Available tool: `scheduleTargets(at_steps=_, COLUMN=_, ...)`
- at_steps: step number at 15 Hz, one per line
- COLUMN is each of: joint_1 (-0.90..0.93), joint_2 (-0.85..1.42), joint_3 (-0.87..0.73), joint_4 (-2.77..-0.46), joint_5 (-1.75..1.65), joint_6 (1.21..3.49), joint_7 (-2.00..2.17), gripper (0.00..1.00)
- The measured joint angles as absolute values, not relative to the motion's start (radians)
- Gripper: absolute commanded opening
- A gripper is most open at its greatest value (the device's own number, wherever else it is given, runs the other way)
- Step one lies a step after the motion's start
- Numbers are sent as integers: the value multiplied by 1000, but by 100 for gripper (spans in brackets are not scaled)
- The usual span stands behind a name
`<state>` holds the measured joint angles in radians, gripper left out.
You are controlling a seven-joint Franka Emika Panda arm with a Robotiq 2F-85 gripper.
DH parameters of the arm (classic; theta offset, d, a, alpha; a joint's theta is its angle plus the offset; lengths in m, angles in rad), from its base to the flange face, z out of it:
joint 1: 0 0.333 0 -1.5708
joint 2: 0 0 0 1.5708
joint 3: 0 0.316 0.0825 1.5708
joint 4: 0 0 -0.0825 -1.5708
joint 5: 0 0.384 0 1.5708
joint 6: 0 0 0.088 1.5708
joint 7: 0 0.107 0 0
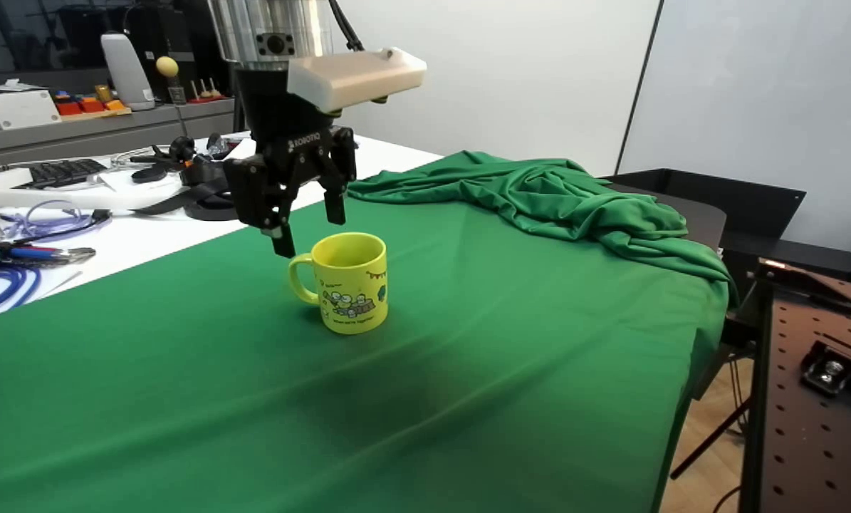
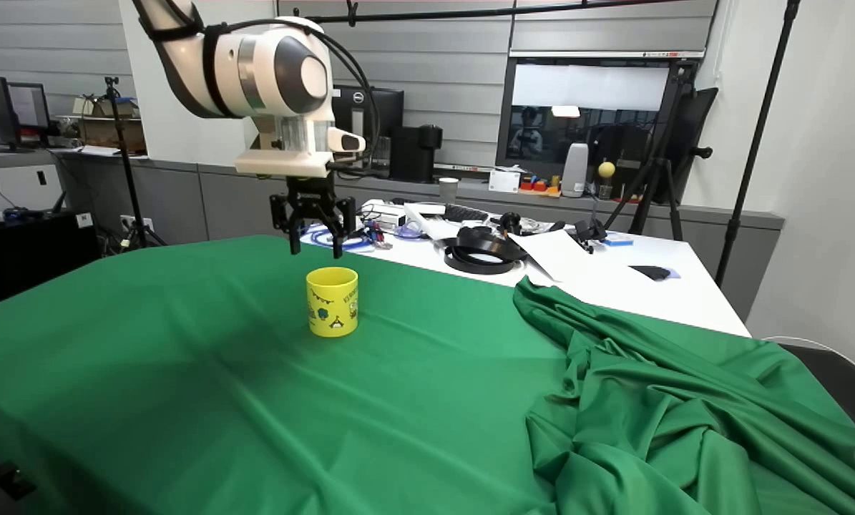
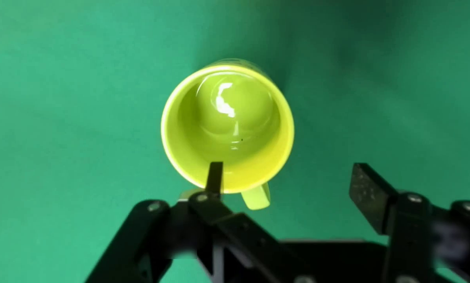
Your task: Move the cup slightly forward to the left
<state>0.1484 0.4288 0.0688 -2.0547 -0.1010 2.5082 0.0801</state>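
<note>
wrist view, cup (image 3: pixel 227 122), wide cloth (image 3: pixel 85 118) around rim (image 3: pixel 288 127)

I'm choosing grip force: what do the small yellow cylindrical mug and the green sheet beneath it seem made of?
Small yellow cylindrical mug: probably glazed ceramic, glossy, from bright highlights inside; plastic is possible. Green sheet: fabric, apparently matte, from its soft folds.

There is one cup (image 1: pixel 354 296), one gripper (image 1: pixel 310 231), one yellow ball (image 1: pixel 166 67).
</note>
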Motion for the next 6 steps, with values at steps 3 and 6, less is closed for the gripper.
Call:
scheduleTargets(at_steps=3, joint_1=157, joint_2=378, joint_3=68, joint_4=-2062, joint_5=-102, joint_6=2473, joint_7=86, gripper=100)
scheduleTargets(at_steps=6, joint_1=160, joint_2=324, joint_3=68, joint_4=-2080, joint_5=-103, joint_6=2438, joint_7=96, gripper=100)
